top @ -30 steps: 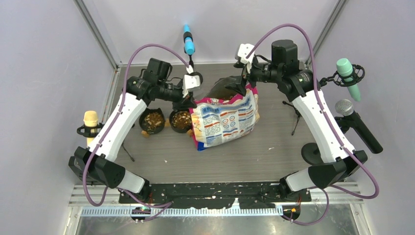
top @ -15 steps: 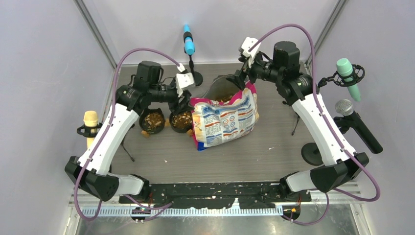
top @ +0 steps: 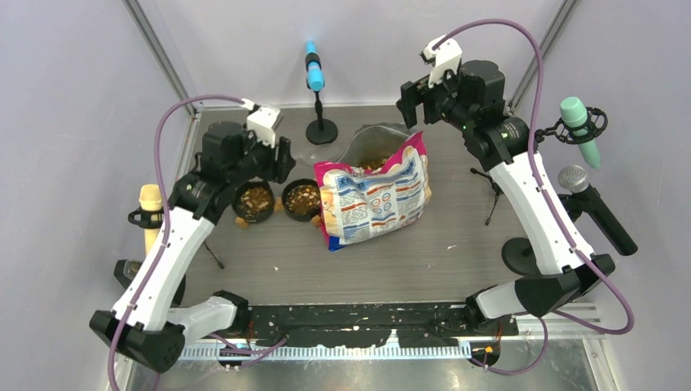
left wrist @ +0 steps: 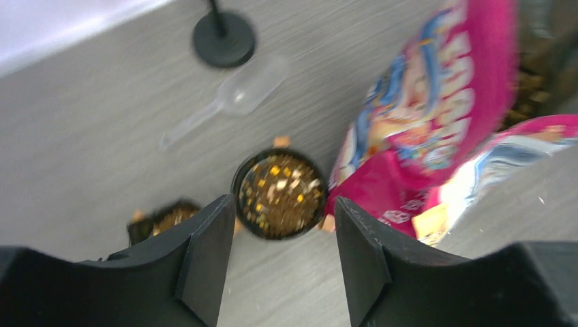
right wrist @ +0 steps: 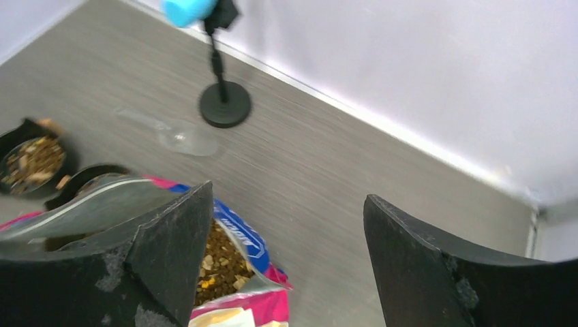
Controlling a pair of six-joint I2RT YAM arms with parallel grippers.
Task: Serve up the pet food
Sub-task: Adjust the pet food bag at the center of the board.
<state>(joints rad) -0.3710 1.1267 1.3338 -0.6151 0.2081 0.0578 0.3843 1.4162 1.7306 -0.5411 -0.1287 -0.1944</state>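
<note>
Pet food fills two black bowls (top: 303,198) (top: 256,199) left of the pink, white and blue bag (top: 375,199). More pet food (right wrist: 221,262) shows in the bag's open mouth. My left gripper (top: 281,157) hangs above and behind the bowls, open and empty. In the left wrist view the right-hand bowl (left wrist: 283,194) shows between its fingers, and the left gripper (left wrist: 283,204) is well above it. My right gripper (top: 413,98) hovers open above the bag's far rim; the right gripper (right wrist: 287,197) holds nothing. A clear plastic scoop (left wrist: 249,92) lies on the table behind the bowls.
A blue microphone (top: 314,73) on a round-based stand (top: 322,130) is at the back. A yellow microphone (top: 151,202) stands left; green (top: 578,120) and grey (top: 574,177) ones stand right. Small wooden feet stick out from the bowls.
My left gripper has opened and drawn back left, away from the bag's edge. My right gripper has lifted up and back from the bag's mouth, still open.
</note>
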